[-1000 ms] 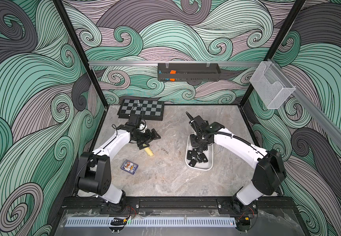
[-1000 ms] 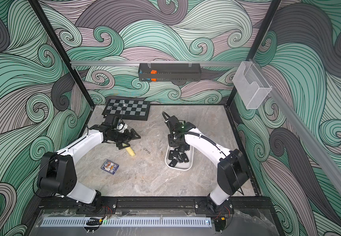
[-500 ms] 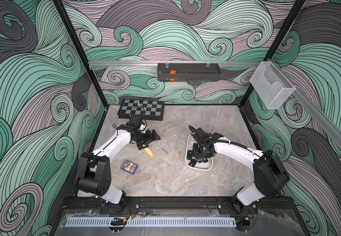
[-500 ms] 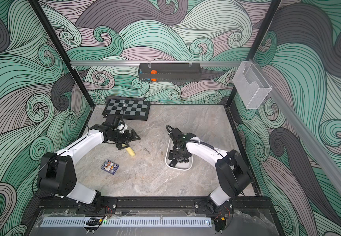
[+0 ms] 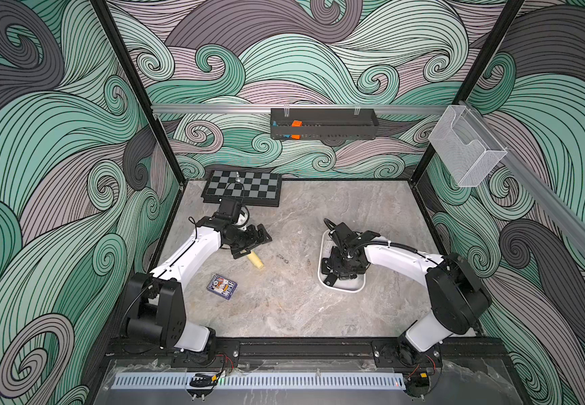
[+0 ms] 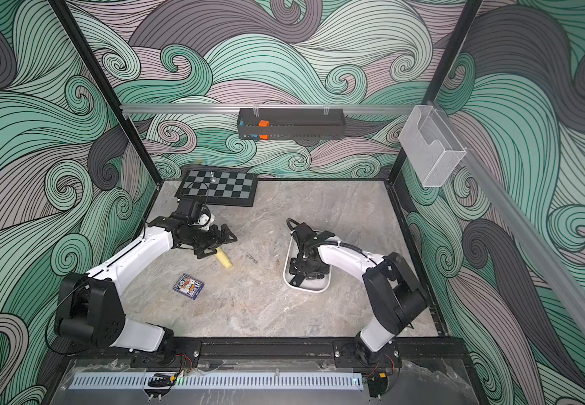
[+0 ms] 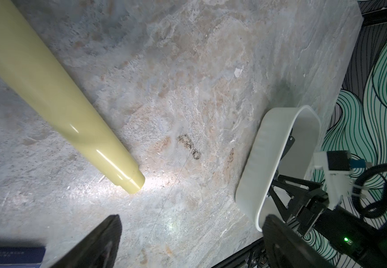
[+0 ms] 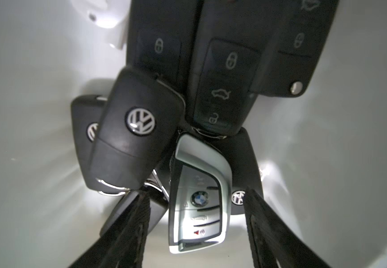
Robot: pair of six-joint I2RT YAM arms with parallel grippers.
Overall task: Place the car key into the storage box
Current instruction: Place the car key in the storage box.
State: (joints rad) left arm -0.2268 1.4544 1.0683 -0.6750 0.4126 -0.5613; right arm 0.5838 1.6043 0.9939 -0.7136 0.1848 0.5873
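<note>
Lying in storage box [image 8: 37, 116], silver car key [image 8: 199, 197]; black fobs [image 8: 136, 130] alongside

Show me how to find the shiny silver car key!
Look at the white oblong plastic tub on the grey marble tabletop. Inside lies a pile of black key fobs; the silver-edged key with the round blue-and-white badge is the only one not all black.

A pale yellow tapered rod [image 7: 55, 99] is seen lying on the marbled surface [image 7: 187, 69], well apart from the white storage box [image 7: 264, 157]. The left claw [image 7: 192, 219] is shown spread wide above the surface.
</note>
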